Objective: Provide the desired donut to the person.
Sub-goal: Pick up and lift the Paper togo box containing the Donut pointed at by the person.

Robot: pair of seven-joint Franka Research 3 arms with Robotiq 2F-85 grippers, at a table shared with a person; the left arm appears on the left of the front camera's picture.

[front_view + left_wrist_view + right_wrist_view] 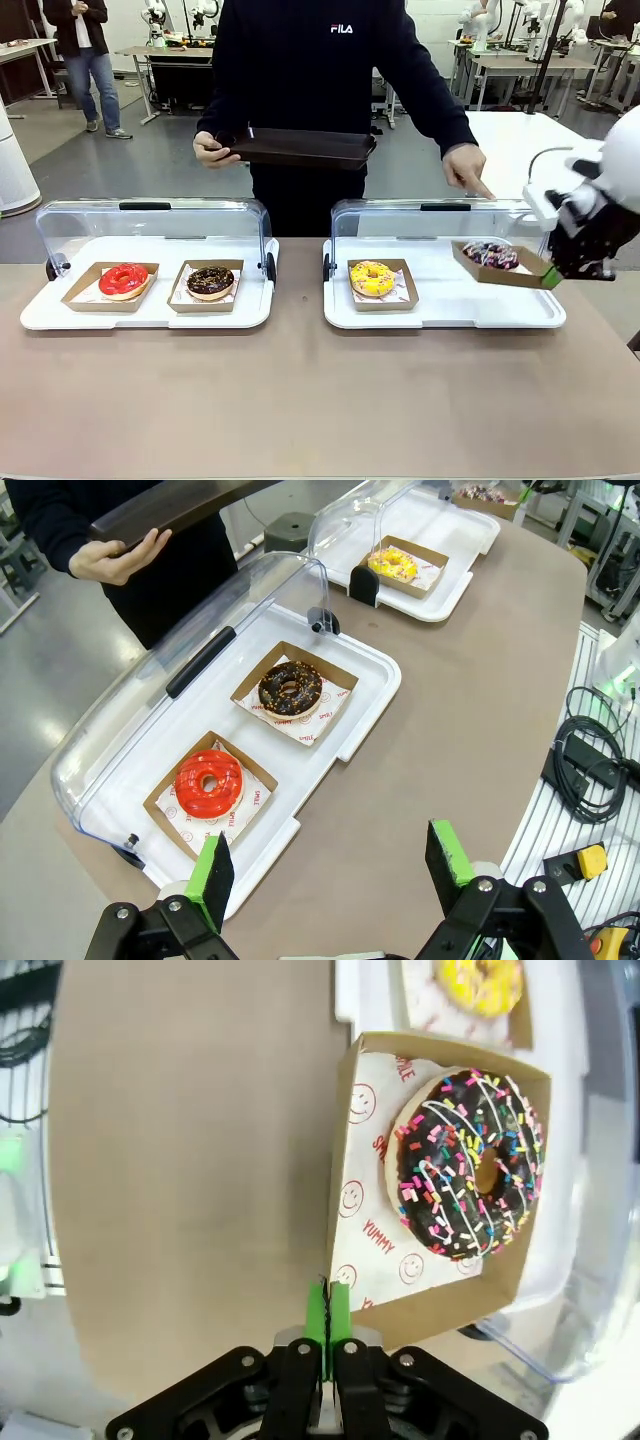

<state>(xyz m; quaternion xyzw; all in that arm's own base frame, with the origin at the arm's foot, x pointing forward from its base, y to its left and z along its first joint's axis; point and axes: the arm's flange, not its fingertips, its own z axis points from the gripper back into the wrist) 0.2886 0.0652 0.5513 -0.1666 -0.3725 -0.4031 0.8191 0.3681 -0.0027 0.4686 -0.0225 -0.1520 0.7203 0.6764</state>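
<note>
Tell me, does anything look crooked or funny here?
The sprinkle donut's box hangs tilted over the right white tray, pinched at one edge by the right gripper, jaws shut. The red donut, chocolate donut and yellow donut sit flat.

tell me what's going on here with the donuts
The right gripper has its jaws shut on the edge of the box with the sprinkled donut, holding it tilted over the right case. The person points one hand toward it and holds a dark tray in the other. The left gripper hangs open over the table by the left case, where the red donut and chocolate donut sit. The yellow donut sits in the right case.
</note>
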